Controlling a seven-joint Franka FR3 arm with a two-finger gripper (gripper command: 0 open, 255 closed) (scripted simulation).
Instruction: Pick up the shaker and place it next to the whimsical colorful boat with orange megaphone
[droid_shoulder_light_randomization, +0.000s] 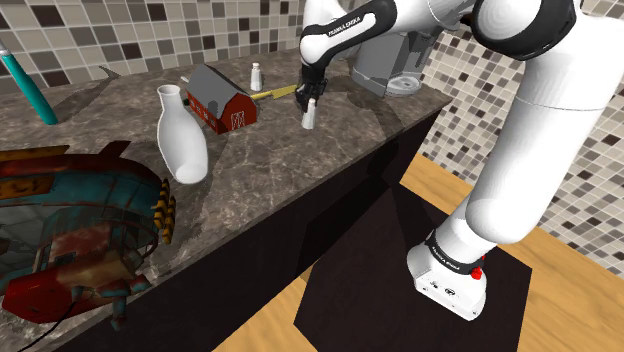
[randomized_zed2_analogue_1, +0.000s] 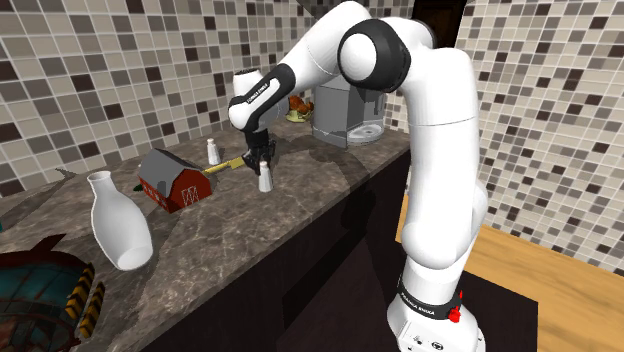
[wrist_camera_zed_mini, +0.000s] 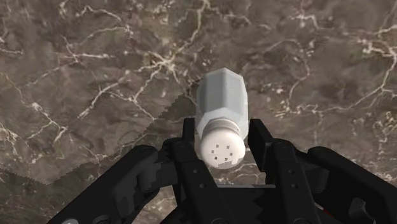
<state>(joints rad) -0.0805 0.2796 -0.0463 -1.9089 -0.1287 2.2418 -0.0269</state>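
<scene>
My pincer (wrist_camera_zed_mini: 222, 139) is narrowed onto the white shaker (wrist_camera_zed_mini: 221, 111), one black finger pressed to each side of its perforated cap, so I judge the grasp made. In the shoulder view the shaker hangs upright under my fingers, close over the dark marble counter (droid_shoulder_light_randomization: 330, 160). I cannot tell whether its base has left the stone.

Just beyond it lies a red barn (droid_shoulder_light_randomization: 222, 98), with a second small white shaker (droid_shoulder_light_randomization: 256, 75) behind that, by the tiled wall. Further along stands a white vase (droid_shoulder_light_randomization: 181, 135). Farthest off, at the counter's other end, sits the boat (droid_shoulder_light_randomization: 80, 230), teal and rust-red and well apart from what I hold.

So the pick looks done or nearly done. The whole carry is left: lift clear, pass the barn and vase without clipping them, and set the shaker down beside the boat's hull.
</scene>
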